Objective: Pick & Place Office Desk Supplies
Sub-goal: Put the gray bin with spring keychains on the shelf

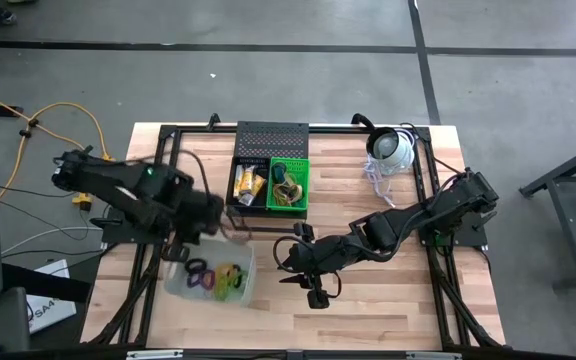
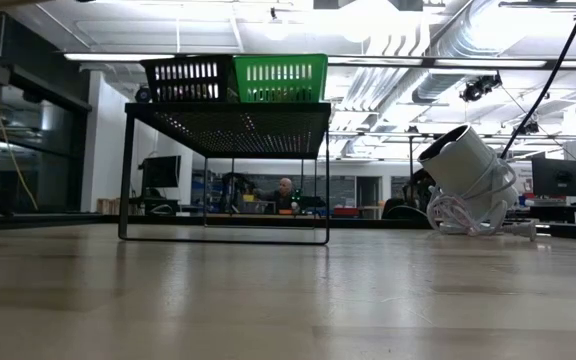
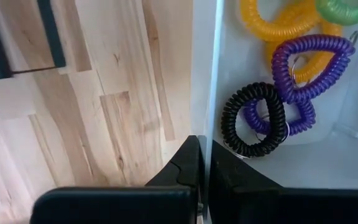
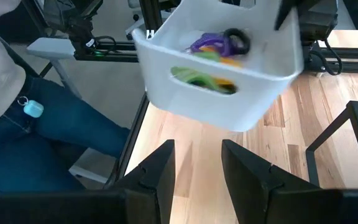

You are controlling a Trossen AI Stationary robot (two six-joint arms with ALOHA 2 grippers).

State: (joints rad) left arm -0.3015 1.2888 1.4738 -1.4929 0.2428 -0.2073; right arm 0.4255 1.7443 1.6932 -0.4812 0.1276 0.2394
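The left pincer [image 3: 202, 163] is clenched on the wall of the white bin [image 4: 229, 99], which hangs tilted above the surface [image 1: 388, 310]. The coiled loops [image 3: 291, 81] lie inside. The right pincer [image 4: 196, 163] waits parted nearby, empty. A steeper tilt, I reckon, could spill the loops.

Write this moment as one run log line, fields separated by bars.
left gripper: shut on white bin wall, bin lifted | right gripper: open, empty | coil loops: in bin
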